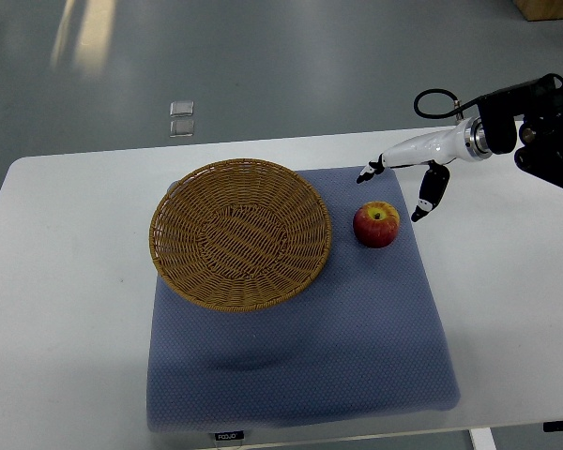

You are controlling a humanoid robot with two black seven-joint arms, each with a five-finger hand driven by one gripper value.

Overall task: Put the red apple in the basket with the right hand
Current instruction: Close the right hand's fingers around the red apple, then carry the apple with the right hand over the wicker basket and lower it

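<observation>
The round red apple with a yellow patch near its stem point(376, 224) sits upright on the blue-grey textured cloth mat point(357, 356), just beside the right rim of the shallow woven wicker basket point(241, 233) but not touching it. The right hand point(401, 188), white with black fingertips, hangs above and to the right of the fruit with its fingers spread apart, holding nothing; one finger point(431, 192) droops down toward the mat, another reaches out past the apple's top. The step in hand looks like the approach to the grasp. To do it well, the hand should settle with the fingers straddling the widest part of the apple, closing evenly so the round, smooth fruit does not roll toward the basket rim, then lift clear of the rim before moving left over the bowl
</observation>
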